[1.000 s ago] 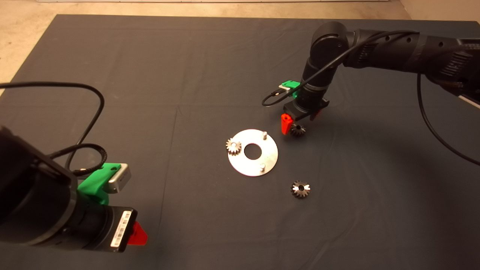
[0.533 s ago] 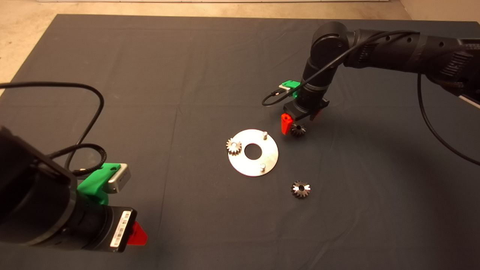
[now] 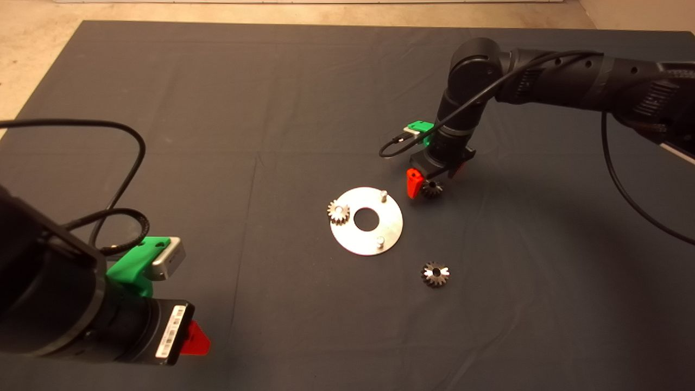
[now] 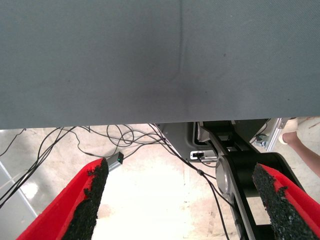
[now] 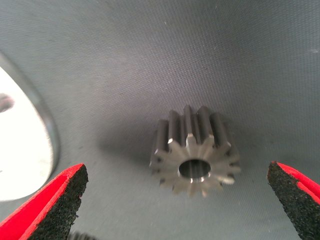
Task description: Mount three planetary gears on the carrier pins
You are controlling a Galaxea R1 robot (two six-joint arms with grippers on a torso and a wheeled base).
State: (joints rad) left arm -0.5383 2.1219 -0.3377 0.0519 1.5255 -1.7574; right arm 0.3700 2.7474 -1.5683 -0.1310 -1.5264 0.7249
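— Where are the gears?
— One gear [image 3: 337, 212] sits on the plate's [image 3: 366, 239] left pin; another [image 3: 435, 273] lies on the mat [image 3: 217, 108], near right. The third [image 3: 432, 188] is just right of the plate.
— Grippers?
— The right gripper [image 5: 185, 200] straddles that third gear, fingers wide apart, apparently not touching. The left gripper [image 4: 182, 200] waits near left, spread open, empty.

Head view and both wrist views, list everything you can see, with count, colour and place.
planetary gears: three, silver-grey; one on a pin at the plate's left, one on the mat between the right claw's fingers, one on the mat below-right of the plate.
carrier pins: two bare, silver.
round plate: one, shiny silver, mat centre.
mat: one, dark grey.
floor cables: several, beyond the mat edge.
right claw: open, around a gear.
left claw: open, parked lower left.
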